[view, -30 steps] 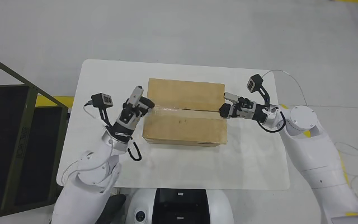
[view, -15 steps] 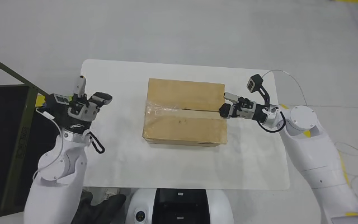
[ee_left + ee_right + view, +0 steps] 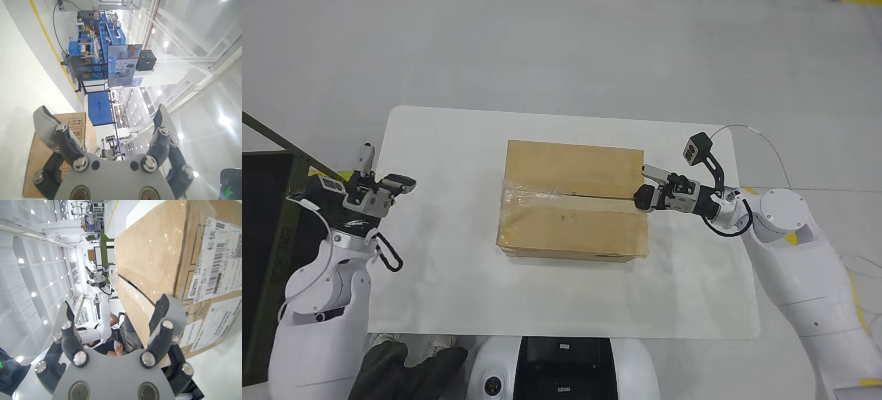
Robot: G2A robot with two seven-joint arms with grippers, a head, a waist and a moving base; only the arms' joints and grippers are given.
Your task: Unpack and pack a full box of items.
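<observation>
A closed cardboard box (image 3: 572, 200) lies in the middle of the white table (image 3: 692, 290), with glossy clear tape along its top seam (image 3: 572, 197). My right gripper (image 3: 647, 190) is open at the box's right end, level with the seam. In the right wrist view, one finger (image 3: 164, 308) of the right gripper (image 3: 115, 311) sits by the top edge of the box (image 3: 151, 256); the other stands free. My left gripper (image 3: 377, 182) is open over the table's left edge, well apart from the box. The left gripper (image 3: 103, 117) holds nothing; the box (image 3: 56, 136) shows behind one finger.
A dark green rack (image 3: 272, 250) stands just left of the table, close to my left arm. Bare table surface lies in front of and behind the box. The right end of the box (image 3: 217, 275) carries shipping labels.
My left arm has swung away from the box's left end to the table's left edge. The right arm and the box have not moved.
</observation>
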